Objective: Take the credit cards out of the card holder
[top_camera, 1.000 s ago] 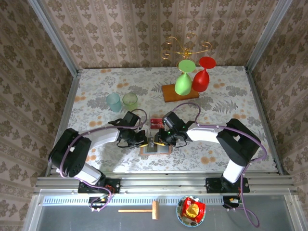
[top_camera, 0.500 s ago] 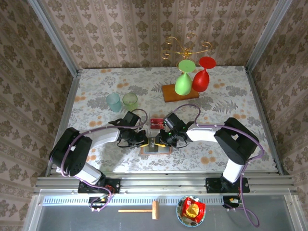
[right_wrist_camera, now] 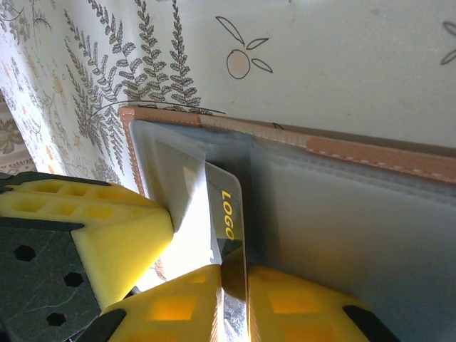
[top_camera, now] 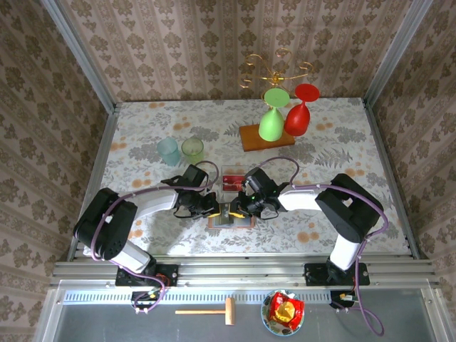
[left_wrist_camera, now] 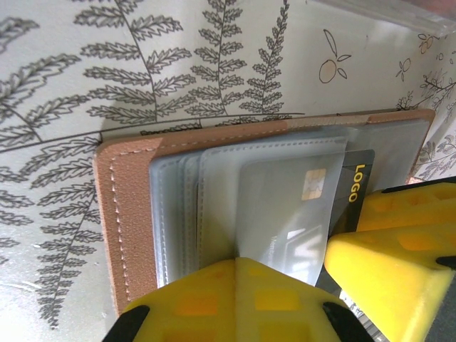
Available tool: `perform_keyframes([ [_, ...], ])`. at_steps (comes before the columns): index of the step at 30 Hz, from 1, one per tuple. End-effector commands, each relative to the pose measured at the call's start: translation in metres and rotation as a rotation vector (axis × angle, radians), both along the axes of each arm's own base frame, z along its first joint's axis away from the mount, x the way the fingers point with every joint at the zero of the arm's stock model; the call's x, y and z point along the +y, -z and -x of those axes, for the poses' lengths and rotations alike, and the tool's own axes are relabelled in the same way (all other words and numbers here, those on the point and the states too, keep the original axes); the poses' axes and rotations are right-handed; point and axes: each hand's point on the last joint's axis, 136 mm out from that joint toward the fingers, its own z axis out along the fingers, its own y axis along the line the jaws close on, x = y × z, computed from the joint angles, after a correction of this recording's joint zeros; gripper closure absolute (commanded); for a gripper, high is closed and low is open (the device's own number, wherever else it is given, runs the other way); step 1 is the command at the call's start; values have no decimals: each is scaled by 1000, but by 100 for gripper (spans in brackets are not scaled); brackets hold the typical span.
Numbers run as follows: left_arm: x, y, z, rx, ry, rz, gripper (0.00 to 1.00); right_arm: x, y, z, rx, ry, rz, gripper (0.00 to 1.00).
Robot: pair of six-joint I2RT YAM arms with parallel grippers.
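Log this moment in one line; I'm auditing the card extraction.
left pincer: at card holder | right pincer: part open around LOGO card, partly out | red cards: on table

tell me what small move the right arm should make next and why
Probably close the right jaws on the card, then pull the right arm slightly away from the card holder, along the card's length. The right jaws are still part open around the dark credit card, which is only partly out of the clear sleeve that the left jaws pinch.

Stitched brown leather card holder (left_wrist_camera: pixel 128 214), glossy plastic sleeves (left_wrist_camera: pixel 214 206)
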Motion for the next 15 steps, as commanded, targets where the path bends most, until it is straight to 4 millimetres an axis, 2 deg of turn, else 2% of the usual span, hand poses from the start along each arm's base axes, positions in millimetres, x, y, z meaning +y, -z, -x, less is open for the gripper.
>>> perform_keyframes([
  [1,17,22,13,54,-7,-88,99,1,0,1,8,4,-27,87],
  [9,19,16,13,40,-7,-93,98,-23,7,4,-5,22,64,91],
  [15,20,14,13,38,-6,-95,98,-41,5,7,-22,18,125,92],
])
